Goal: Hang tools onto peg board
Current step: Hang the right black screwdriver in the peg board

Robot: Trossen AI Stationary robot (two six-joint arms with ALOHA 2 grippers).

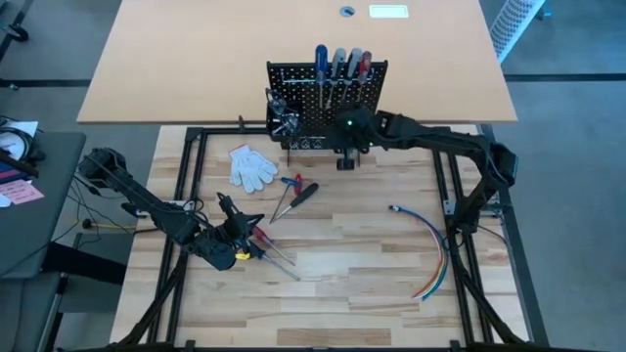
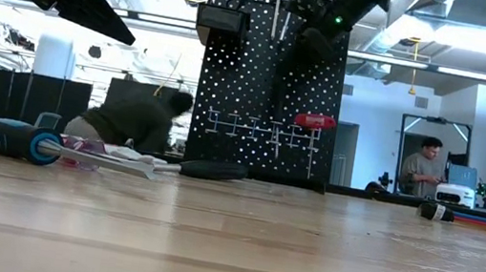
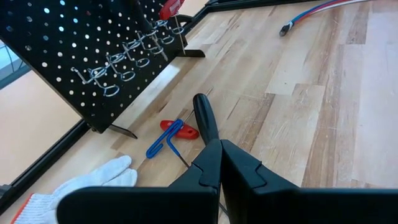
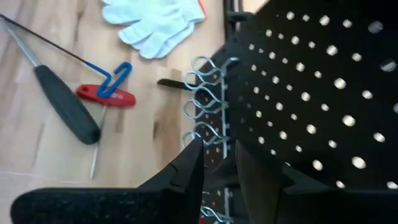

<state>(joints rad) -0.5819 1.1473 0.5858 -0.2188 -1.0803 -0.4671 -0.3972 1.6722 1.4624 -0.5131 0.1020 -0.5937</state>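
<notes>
The black peg board [image 1: 328, 98] stands at the table's far side, with blue, grey and red-handled screwdrivers [image 1: 342, 64] hanging along its top and a red-handled tool [image 2: 315, 121] on its row of wire hooks [image 4: 202, 93]. My right gripper [image 4: 217, 149] hovers close in front of the board, closed to a narrow gap, most likely on something. A black-handled screwdriver [image 4: 65, 102] and red and blue hex keys [image 4: 109, 90] lie flat on the table. My left gripper [image 3: 219, 165] is shut and empty, raised above more tools [image 1: 269, 249] at the near left.
White gloves [image 1: 252, 166] lie left of the board's foot. A bundle of coloured wires [image 1: 430, 244] curves across the table's right half. A small black bin [image 1: 282, 112] hangs at the board's left side. Bare wood lies between the loose tools and the wires.
</notes>
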